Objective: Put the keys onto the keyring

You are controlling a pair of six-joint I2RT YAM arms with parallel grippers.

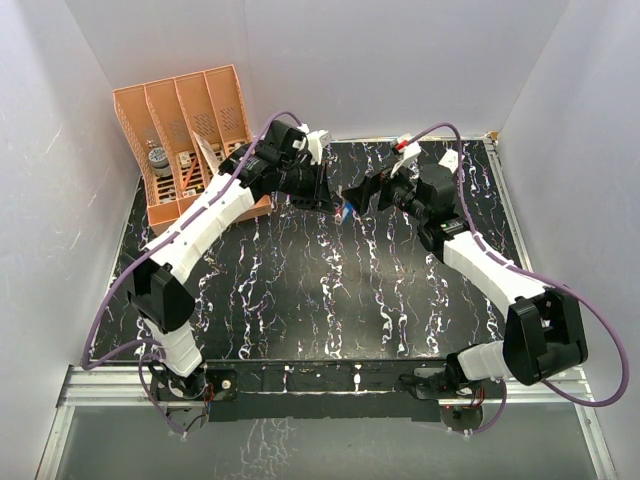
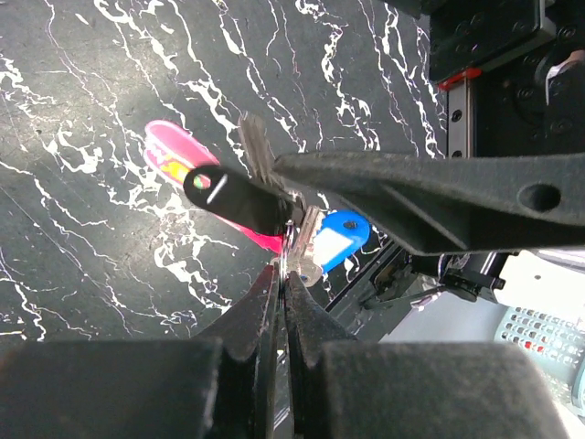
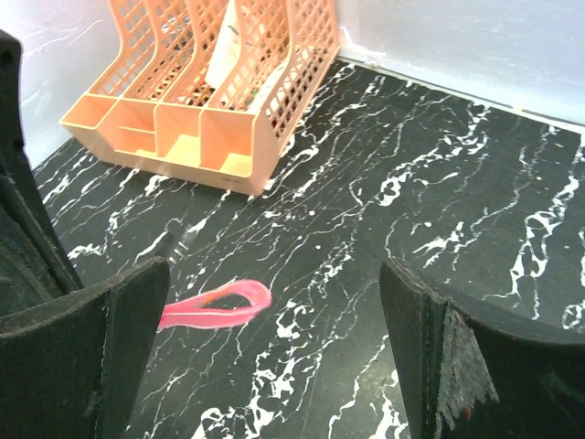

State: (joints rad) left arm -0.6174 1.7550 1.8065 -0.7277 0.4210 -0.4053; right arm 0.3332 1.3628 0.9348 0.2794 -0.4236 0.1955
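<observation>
Pinching the keys (image 2: 239, 203) in your left hand (image 2: 285, 274) (right hand (image 3: 272, 279) gaping wide), you likely must next pass the keyring (image 3: 219, 306) to the right hand.

Overhead view looks down; both close wrist views share the keyring (image 3: 215, 306).

The left arm (image 1: 205, 212) and the right arm (image 1: 487, 268) have white shell links and black, blocky joint housings. A thin purple cable (image 1: 108, 305) loops beside each arm. The left gripper (image 2: 283, 274) and the right gripper (image 3: 274, 274) have black, wedge-shaped fingers (image 3: 119, 347) with a rough, matte surface. One finger has a small round hole (image 2: 539, 197).
</observation>
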